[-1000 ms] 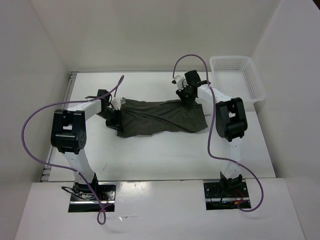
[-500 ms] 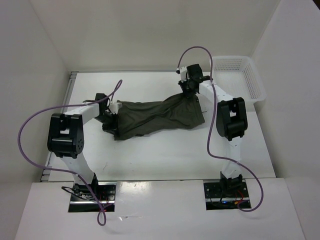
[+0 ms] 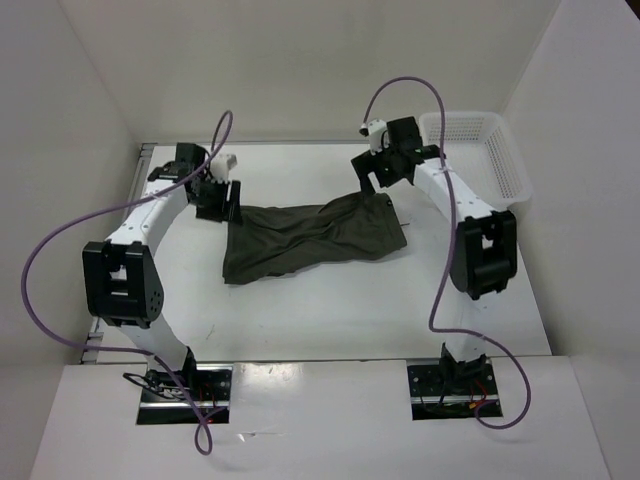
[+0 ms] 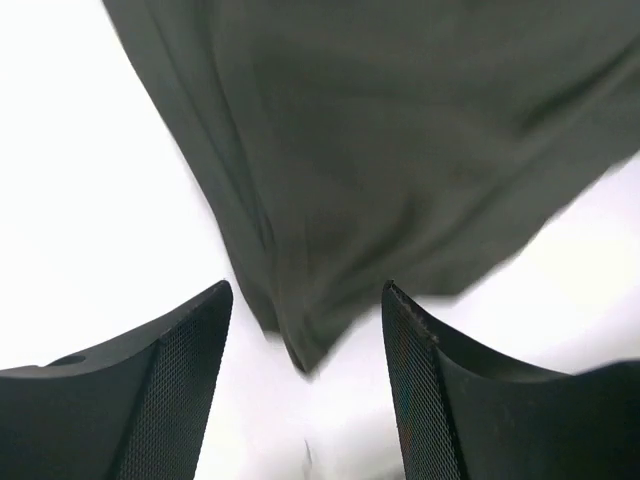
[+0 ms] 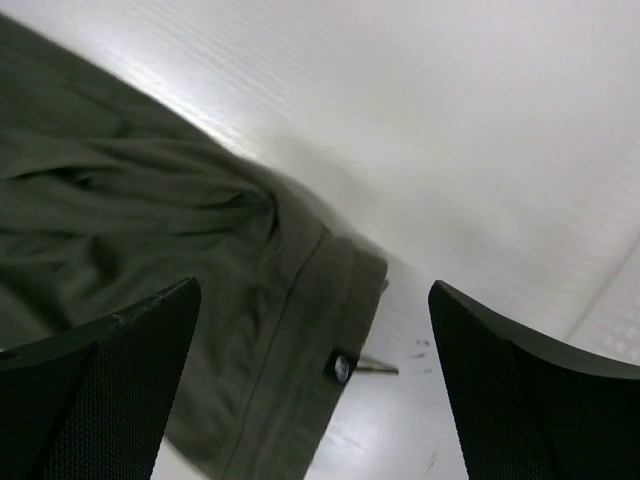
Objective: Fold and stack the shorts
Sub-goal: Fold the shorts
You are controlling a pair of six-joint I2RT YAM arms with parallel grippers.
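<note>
Left gripper (image 3: 220, 203) hangs spread and empty over the 10 o'clock corner of the shorts (image 3: 315, 235); right gripper (image 3: 373, 180), spread wider and empty, hovers at their 1 o'clock corner. The shorts lie flat mid-table as 1 wrinkled strip. The lengthwise fold looks laid, I judge; the next move calls for pinching 1 end and carrying it over the other

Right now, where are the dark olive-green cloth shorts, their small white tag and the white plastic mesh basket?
dark olive-green cloth shorts (image 3: 315, 238), top view, the middle.
small white tag (image 5: 343, 366), right wrist view, its centre.
white plastic mesh basket (image 3: 512, 165), top view, right wall.
</note>
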